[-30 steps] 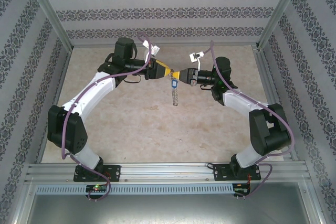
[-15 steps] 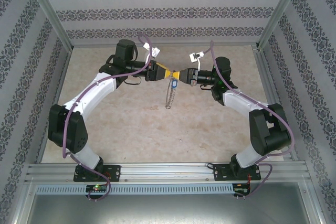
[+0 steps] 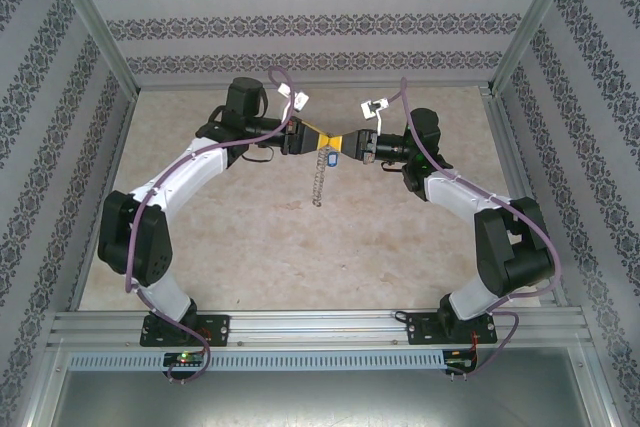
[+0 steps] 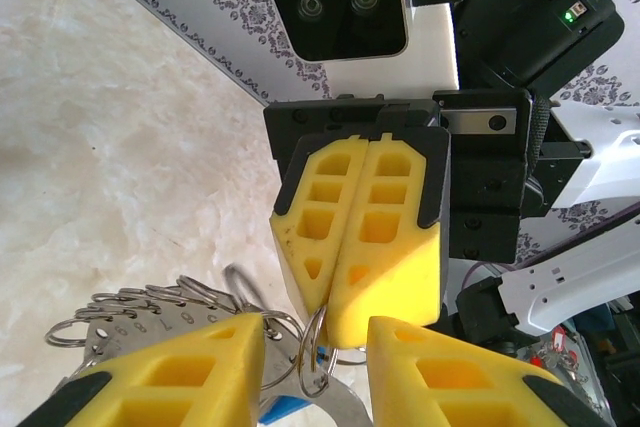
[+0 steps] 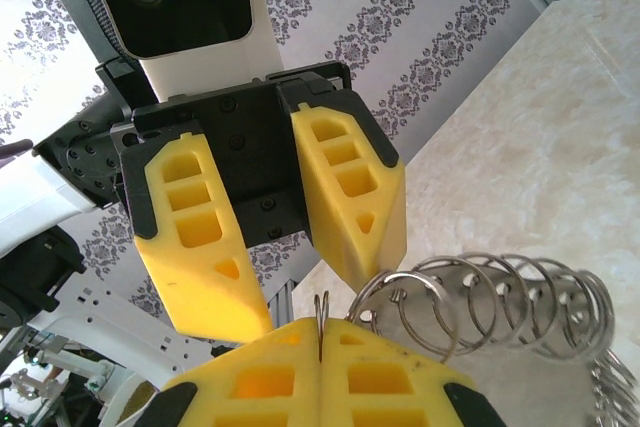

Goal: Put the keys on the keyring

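- The bench (image 3: 250, 237) lies bare and pale between the two arms.
- Seen from above, the keyring (image 5: 480, 297) dangles toward 6 o'clock from the point where the grippers meet; whether its low end touches the bench I cannot tell.
- The key (image 3: 331, 158), with its blue head, hangs just under that meeting point.
- The right gripper (image 4: 335, 322) comes in from 3 o'clock, its jaws clenched on one thin ring of the keyring.
- The left gripper (image 5: 300, 282) faces it from 9 o'clock, its jaws released and spread, with that ring standing in the gap.
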`<state>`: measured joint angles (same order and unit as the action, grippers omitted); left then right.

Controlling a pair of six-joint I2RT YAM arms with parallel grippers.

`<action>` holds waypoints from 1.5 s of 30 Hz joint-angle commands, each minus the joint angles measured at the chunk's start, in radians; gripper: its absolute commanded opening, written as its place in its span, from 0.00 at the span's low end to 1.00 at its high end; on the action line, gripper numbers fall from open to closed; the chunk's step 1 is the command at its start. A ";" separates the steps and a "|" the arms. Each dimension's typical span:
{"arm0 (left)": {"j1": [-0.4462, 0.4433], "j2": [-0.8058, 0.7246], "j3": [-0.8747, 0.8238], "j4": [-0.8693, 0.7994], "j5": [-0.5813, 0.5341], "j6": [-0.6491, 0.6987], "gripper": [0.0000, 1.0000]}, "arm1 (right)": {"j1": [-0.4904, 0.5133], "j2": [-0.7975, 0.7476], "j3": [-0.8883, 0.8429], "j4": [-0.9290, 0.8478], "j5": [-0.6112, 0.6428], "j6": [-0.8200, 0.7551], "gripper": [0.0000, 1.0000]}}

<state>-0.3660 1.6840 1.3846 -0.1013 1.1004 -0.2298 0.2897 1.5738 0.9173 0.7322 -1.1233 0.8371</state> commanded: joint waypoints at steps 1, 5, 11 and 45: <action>-0.010 0.010 -0.015 0.061 0.029 -0.024 0.32 | -0.006 -0.007 0.029 0.042 0.004 -0.021 0.00; -0.016 0.011 -0.015 0.078 0.032 -0.037 0.31 | -0.006 -0.007 0.028 0.042 0.006 -0.021 0.00; -0.028 0.012 -0.019 0.092 0.044 -0.041 0.23 | -0.007 -0.007 0.027 0.042 0.011 -0.023 0.00; -0.032 -0.129 -0.050 0.259 0.023 -0.129 0.00 | -0.058 -0.375 -0.319 0.040 0.267 -0.104 0.51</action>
<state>-0.3916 1.6024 1.3342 0.0616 1.1145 -0.3202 0.2001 1.2400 0.6193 0.7456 -0.8959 0.8009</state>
